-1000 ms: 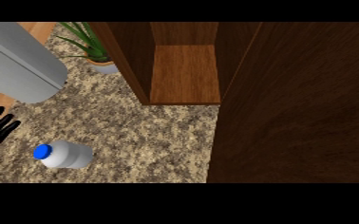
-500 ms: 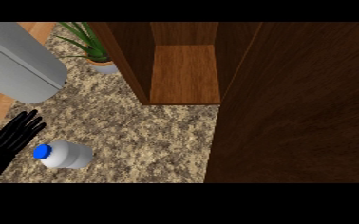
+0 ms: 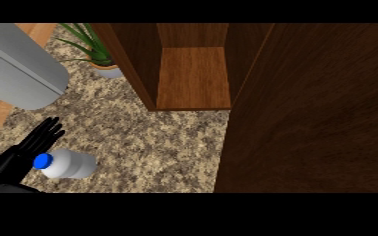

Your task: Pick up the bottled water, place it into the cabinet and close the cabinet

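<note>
dark wood fills most of the view: the cabinet (image 3: pixel 193 75) stands open, its bare shelf showing between the side walls, and its door (image 3: pixel 303 110) swings out wide toward the view's lower right. everything else is best placed against that cabinet. left of it, the speckled stone counter (image 3: pixel 155 140) runs down to the lower edge. a big grey rounded body (image 3: pixel 26 72), hard to identify from this angle, sits well to the cabinet's left, with a potted plant (image 3: pixel 96 55) just beside the cabinet's left wall.

the bottled water (image 3: pixel 65 163) stands upright on the counter, well down and left of the cabinet's opening, blue cap pointing up. the left hand (image 3: pixel 33 145) is at its cap end, fingers straight and spread, holding nothing; whether it touches the bottle is unclear. the right hand is out of sight.

for a good pick, the hand should settle beside the bottle's body rather than the cap, then curl round it so it cannot tip over.
</note>
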Controlling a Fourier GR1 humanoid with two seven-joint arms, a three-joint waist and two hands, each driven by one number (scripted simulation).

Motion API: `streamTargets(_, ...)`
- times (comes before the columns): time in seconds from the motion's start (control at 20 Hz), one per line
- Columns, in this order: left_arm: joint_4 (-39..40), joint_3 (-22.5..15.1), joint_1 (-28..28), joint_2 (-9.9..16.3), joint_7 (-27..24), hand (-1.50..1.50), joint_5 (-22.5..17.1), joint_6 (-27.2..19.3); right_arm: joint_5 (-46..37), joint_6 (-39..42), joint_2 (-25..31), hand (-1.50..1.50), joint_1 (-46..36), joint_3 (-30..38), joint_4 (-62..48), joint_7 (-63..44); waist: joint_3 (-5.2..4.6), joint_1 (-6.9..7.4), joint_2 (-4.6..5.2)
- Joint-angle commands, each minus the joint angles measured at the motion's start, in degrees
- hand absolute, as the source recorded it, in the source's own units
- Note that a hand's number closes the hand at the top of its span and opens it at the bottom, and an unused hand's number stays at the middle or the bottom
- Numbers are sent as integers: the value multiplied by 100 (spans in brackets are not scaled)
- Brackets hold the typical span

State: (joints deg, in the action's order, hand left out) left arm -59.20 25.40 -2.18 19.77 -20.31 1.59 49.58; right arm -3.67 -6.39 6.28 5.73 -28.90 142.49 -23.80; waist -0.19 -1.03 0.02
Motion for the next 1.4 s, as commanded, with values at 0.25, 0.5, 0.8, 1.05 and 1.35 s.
streamTargets(0.25, 1488, -552, -470, -58, -1720, -150, 656, -279, -399, -84, 172, -150, 176, -28, 490, 29, 0, -17, 1)
streamTargets(0.5, 1904, -801, -715, -159, -2291, -150, 742, -602, -176, -119, 257, -150, 214, 171, 189, 279, 2, -31, 9)
streamTargets(0.8, 2671, -746, -921, -20, -2790, -150, 577, -714, -324, -265, 328, -150, 61, 79, 539, -14, -6, -31, 7)
streamTargets(1.05, 2921, -944, -1121, -71, -3040, -150, 610, -805, -493, -334, 380, -150, 207, -199, 501, 113, -2, -25, -7)
streamTargets(1.35, 3155, -1182, -1430, -81, -2974, 150, 498, -367, -157, -282, 549, -150, 88, 77, 564, -3, -5, -41, 3)
